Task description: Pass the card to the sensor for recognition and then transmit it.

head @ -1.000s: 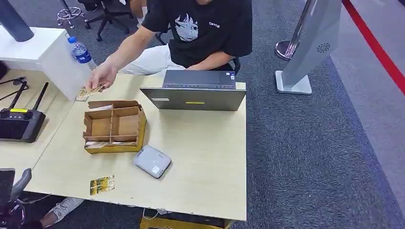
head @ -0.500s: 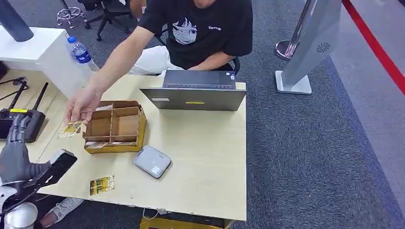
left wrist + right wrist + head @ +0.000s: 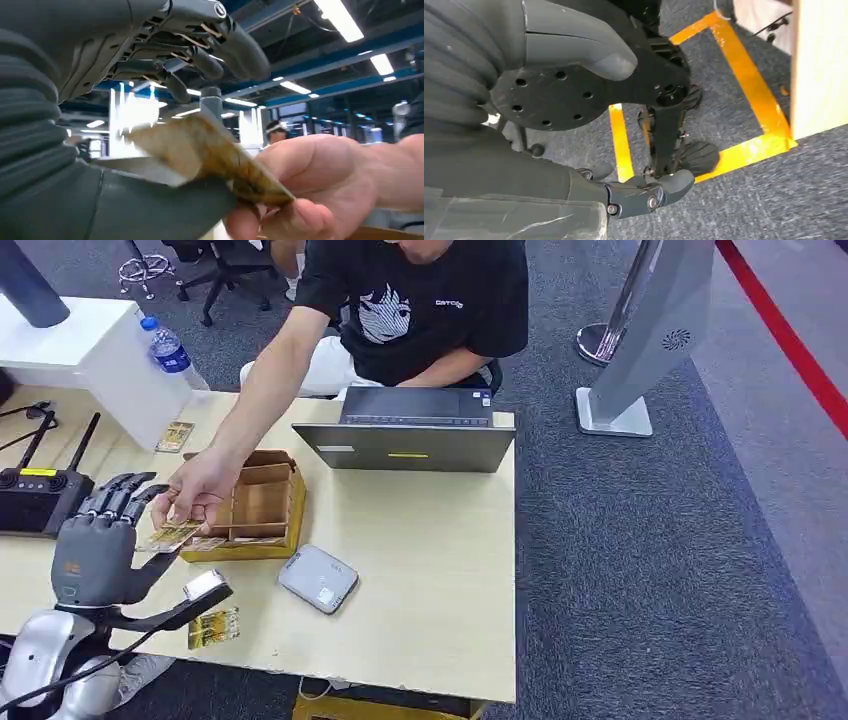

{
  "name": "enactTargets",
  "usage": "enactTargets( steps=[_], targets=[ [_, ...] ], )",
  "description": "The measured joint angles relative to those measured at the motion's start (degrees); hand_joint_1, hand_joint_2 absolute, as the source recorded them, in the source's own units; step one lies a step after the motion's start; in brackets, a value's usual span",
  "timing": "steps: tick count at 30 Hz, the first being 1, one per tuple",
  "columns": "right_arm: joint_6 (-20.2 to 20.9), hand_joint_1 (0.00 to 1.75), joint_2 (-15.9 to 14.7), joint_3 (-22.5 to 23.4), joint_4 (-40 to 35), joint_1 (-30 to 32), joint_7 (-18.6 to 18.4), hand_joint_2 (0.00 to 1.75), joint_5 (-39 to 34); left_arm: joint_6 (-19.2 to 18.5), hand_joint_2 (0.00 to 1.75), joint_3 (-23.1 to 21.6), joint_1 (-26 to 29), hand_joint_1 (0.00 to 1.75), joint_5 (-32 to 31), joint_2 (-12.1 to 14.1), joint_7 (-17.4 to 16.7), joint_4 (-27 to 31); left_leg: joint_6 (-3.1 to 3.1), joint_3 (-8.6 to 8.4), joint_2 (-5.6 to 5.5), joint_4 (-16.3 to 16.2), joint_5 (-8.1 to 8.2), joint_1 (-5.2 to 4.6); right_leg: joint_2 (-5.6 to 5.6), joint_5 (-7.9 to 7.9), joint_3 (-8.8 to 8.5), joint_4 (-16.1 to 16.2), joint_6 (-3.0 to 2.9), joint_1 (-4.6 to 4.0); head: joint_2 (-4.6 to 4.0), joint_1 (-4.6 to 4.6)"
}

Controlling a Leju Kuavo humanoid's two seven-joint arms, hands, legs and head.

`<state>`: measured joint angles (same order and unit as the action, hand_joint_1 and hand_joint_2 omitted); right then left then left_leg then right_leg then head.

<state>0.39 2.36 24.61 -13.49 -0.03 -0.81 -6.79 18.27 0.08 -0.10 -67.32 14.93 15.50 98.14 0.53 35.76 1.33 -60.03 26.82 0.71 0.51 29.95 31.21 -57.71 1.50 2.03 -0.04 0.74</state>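
Note:
My left hand [image 3: 98,552] is raised over the table's left front, upright with fingers spread. A person's hand [image 3: 200,495] holds a yellowish card [image 3: 172,535] against its fingers. In the left wrist view the card [image 3: 210,155] lies between my thumb [image 3: 130,205] and my fingers [image 3: 210,45], still pinched by the person's hand [image 3: 320,185]. The grey-white sensor [image 3: 318,578] lies on the table to the right of my hand. My right hand [image 3: 589,125] hangs beside the table over the floor, holding nothing.
A divided cardboard box [image 3: 255,508] stands behind the sensor, a laptop [image 3: 410,435] further back. A second card [image 3: 213,627] lies near the front edge, a third [image 3: 175,435] at the back left. A black controller [image 3: 40,498] and a water bottle [image 3: 172,350] are at left.
My left hand has risen and spread beside the box. The person's hand has brought the card forward from beside the box into my fingers.

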Motion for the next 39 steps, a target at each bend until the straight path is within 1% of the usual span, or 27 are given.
enactTargets(
  steps=[3, 10, 16, 20, 23, 27, 34, 39],
  targets=[
    [-0.39, 0.00, 0.22, 0.41, 0.00, -0.02, -0.48, 1.75, 0.98, 0.74, 1.75, -1.70, 0.04, 1.75, -2.58, 0.20, -0.09, 0.76, 0.00, 0.00, 0.03, 0.00, 0.00, 0.00, -0.05, 0.00, -0.01, 0.00, 0.00, 0.00, 0.02, -0.02],
    [-0.59, 0.00, 0.63, 1.14, 0.00, 0.00, -0.74, 1.75, 2.36, 0.94, 1.75, -2.75, 0.59, 1.75, -2.09, 0.33, 0.18, 2.18, 0.00, 0.00, 0.03, 0.00, 0.00, 0.00, -0.03, 0.00, -0.01, 0.00, 0.00, 0.00, 0.00, -0.02],
    [-0.79, 0.00, 1.00, 2.29, -0.07, 0.05, -0.74, 1.75, 4.04, 0.26, 1.75, -3.67, 0.99, 1.75, -1.44, 0.31, 1.33, 2.62, 0.00, 0.00, 0.03, 0.00, 0.00, 0.00, -0.04, 0.00, 0.01, 0.00, 0.00, 0.00, 0.00, -0.02],
    [-0.83, 0.00, 1.18, 3.41, -0.09, 0.04, -0.83, 1.75, 5.35, -1.25, 1.75, -5.91, 0.98, 1.75, -2.35, 0.20, 1.71, 2.40, 0.00, 0.00, 0.03, 0.00, 0.00, -0.01, -0.04, 0.00, 0.00, 0.00, 0.00, 0.00, 0.02, -0.02],
    [-0.83, 0.00, 1.25, 3.80, -0.09, 0.03, -0.85, 1.75, 6.05, -1.38, 1.75, -7.85, 0.96, 1.75, -2.84, 0.09, 1.71, 1.68, 0.00, 0.00, 0.03, 0.00, 0.00, -0.01, -0.04, 0.00, 0.00, 0.00, 0.00, 0.01, 0.02, -0.02],
    [-0.63, 0.00, 1.31, 4.68, -0.09, 0.02, -0.85, 1.75, 6.84, -2.23, 1.75, -9.99, 0.69, 1.75, -3.34, 0.11, 1.25, 0.04, 0.00, 0.00, 0.03, 0.00, 0.00, -0.01, -0.04, 0.00, 0.01, 0.01, 0.00, 0.01, 0.02, 0.00],
    [-0.13, 0.00, 1.44, 6.32, -0.11, -0.03, -0.98, 1.75, 9.27, -3.85, 1.75, -14.77, -1.03, 1.75, -3.67, 0.33, 0.00, -6.80, 0.00, 0.00, 0.03, 0.00, 0.00, -0.01, -0.04, 0.00, 0.00, 0.00, 0.00, 0.00, 0.02, 0.00],
    [0.18, 0.00, 1.44, 7.02, -0.13, -0.13, -0.98, 1.75, 10.42, -4.35, 1.75, -16.91, -2.07, 1.75, -4.17, 0.37, -0.81, -10.50, 0.00, 0.00, 0.03, 0.00, 0.00, -0.01, -0.04, 0.00, 0.00, 0.00, 0.00, 0.01, 0.02, 0.00]
  ],
)
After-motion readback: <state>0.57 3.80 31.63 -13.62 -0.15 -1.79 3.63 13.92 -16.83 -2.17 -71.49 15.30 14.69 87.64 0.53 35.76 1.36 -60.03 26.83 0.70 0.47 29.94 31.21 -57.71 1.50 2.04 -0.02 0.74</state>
